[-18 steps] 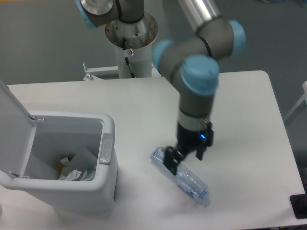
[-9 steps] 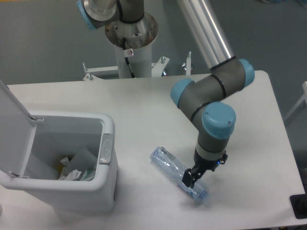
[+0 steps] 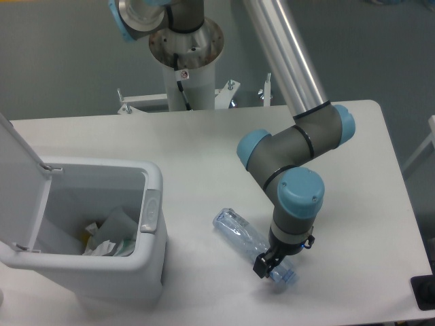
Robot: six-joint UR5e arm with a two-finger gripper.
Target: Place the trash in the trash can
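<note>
Crushed clear bottle lies flat on the white desk, to the right of the open trash can. The gripper is down at the bottle's lower right end; its jaws are open and do not grip it. Crumpled pale trash sits inside the can, whose lid stands up.

White bench with rounded far-right corner fills most of the view. Grey floor behind it, evenly lit, no hard shadows. White pedestal on a metal base frame stands at the far edge.
</note>
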